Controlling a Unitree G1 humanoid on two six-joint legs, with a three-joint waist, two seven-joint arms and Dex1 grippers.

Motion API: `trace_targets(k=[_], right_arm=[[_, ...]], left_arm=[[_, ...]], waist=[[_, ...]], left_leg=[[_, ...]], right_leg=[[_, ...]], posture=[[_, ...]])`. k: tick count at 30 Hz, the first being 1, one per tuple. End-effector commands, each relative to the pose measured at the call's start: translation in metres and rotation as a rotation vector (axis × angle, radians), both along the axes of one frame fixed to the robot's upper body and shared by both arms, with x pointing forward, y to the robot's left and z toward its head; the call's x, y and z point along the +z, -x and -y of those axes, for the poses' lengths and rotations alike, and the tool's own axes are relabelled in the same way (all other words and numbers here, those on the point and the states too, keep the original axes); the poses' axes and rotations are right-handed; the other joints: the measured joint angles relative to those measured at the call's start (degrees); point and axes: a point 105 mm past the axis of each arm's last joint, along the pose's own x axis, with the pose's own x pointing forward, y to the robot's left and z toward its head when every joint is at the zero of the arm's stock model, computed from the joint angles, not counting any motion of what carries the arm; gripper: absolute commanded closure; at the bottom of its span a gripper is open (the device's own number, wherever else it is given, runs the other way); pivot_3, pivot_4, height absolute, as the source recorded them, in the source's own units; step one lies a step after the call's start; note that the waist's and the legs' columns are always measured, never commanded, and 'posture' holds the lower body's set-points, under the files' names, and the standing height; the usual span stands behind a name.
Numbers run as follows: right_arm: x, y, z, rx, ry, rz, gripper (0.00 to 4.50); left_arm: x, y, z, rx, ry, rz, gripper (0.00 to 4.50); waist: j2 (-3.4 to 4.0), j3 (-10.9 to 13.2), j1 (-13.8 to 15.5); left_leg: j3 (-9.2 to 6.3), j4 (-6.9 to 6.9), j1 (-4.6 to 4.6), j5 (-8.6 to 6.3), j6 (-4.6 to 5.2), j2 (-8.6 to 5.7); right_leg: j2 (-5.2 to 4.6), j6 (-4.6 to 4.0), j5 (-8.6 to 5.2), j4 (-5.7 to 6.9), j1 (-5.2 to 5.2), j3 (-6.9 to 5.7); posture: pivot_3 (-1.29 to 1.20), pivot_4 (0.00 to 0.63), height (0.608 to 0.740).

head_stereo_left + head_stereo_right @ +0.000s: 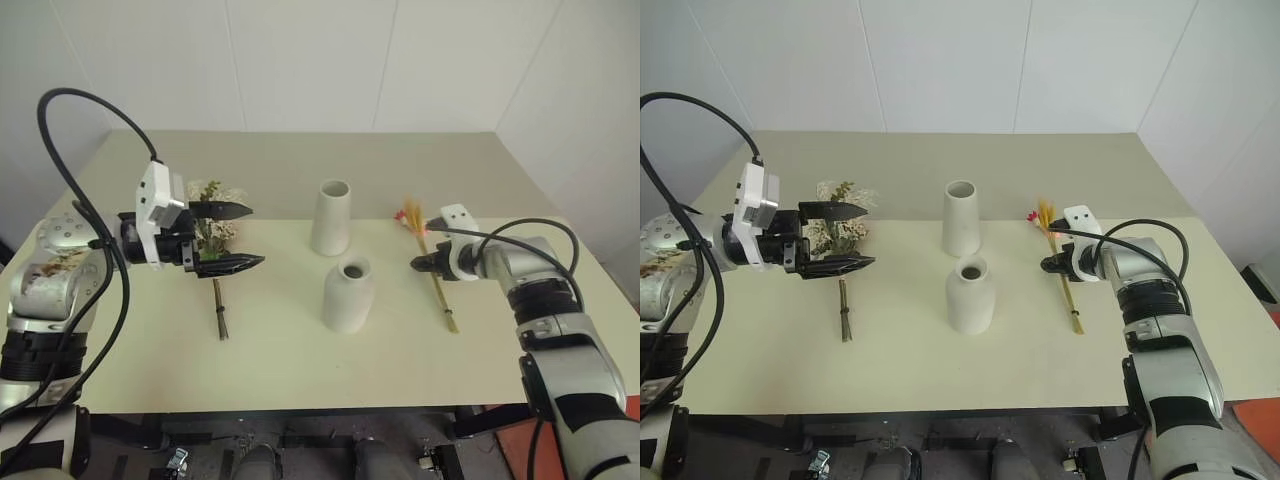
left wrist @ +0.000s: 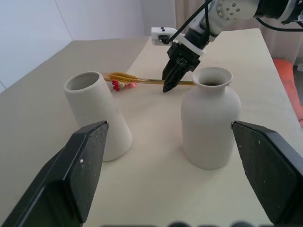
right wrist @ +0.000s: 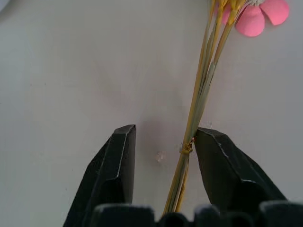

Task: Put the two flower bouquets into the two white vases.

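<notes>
The bushy bouquet of cream sprays and green leaves lies on the table, stems toward me. My left gripper hovers open just above and beside it, pointing at the vases. The taller white vase and the shorter narrow-necked vase stand upright mid-table. To their right lies the golden grass sprig with pink blossoms. My right gripper is down on it. In the right wrist view its fingers are still apart, and the stem bundle lies between them against one finger.
The pale table ends at a white wall behind. A black cable loops over my left arm. Open tabletop lies in front of the vases and between the two bouquets.
</notes>
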Motion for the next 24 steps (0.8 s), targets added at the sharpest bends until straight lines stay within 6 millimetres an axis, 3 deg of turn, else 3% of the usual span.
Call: trace_targets(k=[1, 4, 10, 13, 17, 20, 24], right_arm=[[0.010, -0.007, 0.004, -0.001, 0.028, 0.041, 3.45], [0.010, -0.011, 0.004, -0.005, 0.048, 0.055, 4.45], [0.039, -0.020, 0.003, -0.018, 0.081, 0.202, 4.45], [0.093, -0.031, -0.005, -0.038, 0.121, 0.531, 4.45], [0.167, -0.033, -0.024, -0.131, 0.033, 0.964, 4.45], [0.200, -0.036, -0.029, -0.294, 0.016, 1.150, 4.45], [0.238, -0.033, -0.057, -0.244, -0.466, 1.208, 4.45]], left_arm=[[0.013, 0.006, -0.003, 0.008, -0.005, 0.050, 0.00], [0.012, 0.005, -0.003, 0.012, -0.007, 0.050, 0.00], [0.012, 0.002, -0.005, 0.027, -0.014, 0.057, 0.00], [0.012, 0.001, -0.006, 0.034, -0.013, 0.061, 0.00], [0.013, -0.002, -0.009, 0.043, -0.006, 0.057, 0.00], [0.012, -0.006, -0.010, 0.044, -0.017, 0.058, 0.00], [0.016, -0.009, -0.009, 0.042, -0.014, 0.074, 0.00]], waist=[[0.00, 0.0, 0.0], [0.00, 0.0, -0.1], [0.02, 0.0, -0.2], [0.06, 0.0, -0.4], [0.07, 0.0, -1.1], [0.09, 0.1, -1.7], [0.11, 0.1, -1.5]], left_leg=[[0.00, 0.00, 0.00, 0.00, 0.00, 0.00], [0.00, 0.00, 0.06, 0.00, 0.00, 0.00], [0.00, -0.01, 0.05, 0.00, 0.00, 0.00], [0.00, -0.03, 0.00, 0.00, 0.00, 0.00], [-0.02, -0.07, 0.02, 0.00, 0.00, 0.02], [-0.02, -0.06, 0.04, 0.00, -0.01, 0.01], [-0.04, -0.12, 0.04, 0.00, -0.01, 0.02]], right_leg=[[0.00, 0.00, 0.00, 0.00, 0.00, 0.00], [0.00, 0.00, 0.00, 0.01, 0.04, 0.00], [0.01, 0.00, 0.00, 0.03, 0.01, 0.01], [0.00, 0.00, 0.00, 0.03, -0.05, 0.01], [0.01, 0.00, 0.00, 0.06, -0.06, 0.01], [0.01, -0.01, 0.02, 0.10, -0.07, 0.02], [0.00, -0.03, 0.03, 0.07, -0.08, -0.01]], posture=[[0.00, 0.150, 0.740], [0.00, 0.150, 0.740], [0.00, 0.150, 0.740], [0.00, 0.150, 0.740], [0.00, 0.150, 0.740], [0.00, 0.150, 0.740], [0.00, 0.150, 0.740]])
